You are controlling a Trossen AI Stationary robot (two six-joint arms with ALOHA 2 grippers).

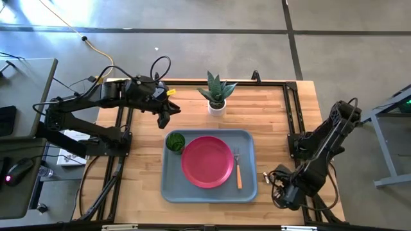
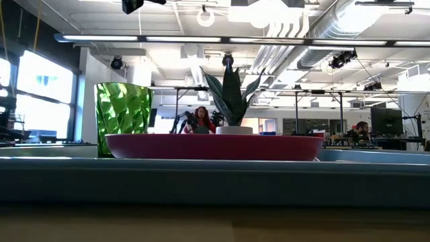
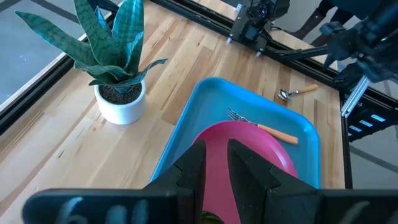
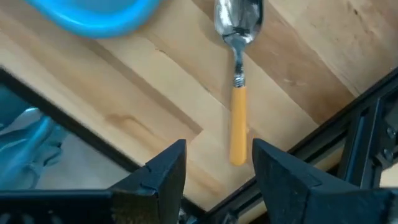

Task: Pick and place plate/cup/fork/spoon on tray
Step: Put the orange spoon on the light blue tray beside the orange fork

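Note:
The grey-blue tray (image 1: 168, 186) lies in the middle of the table. On it rest the pink-red plate (image 1: 207, 162), the green cup (image 1: 174, 142) upright at its far left corner, and the fork (image 1: 237, 168) right of the plate. The spoon (image 4: 237, 93) lies flat on the wood right of the tray (image 1: 264, 174). My right gripper (image 4: 217, 168) is open and hangs over the spoon's handle end, one finger on each side, touching nothing. My left gripper (image 1: 166, 119) is slightly open and empty, in the air just far of the cup.
A white pot with a spiky green plant (image 1: 217, 96) stands on the table behind the tray's far edge. Dark metal rails (image 1: 292, 109) run along the table's sides. Bare wood lies left and right of the tray.

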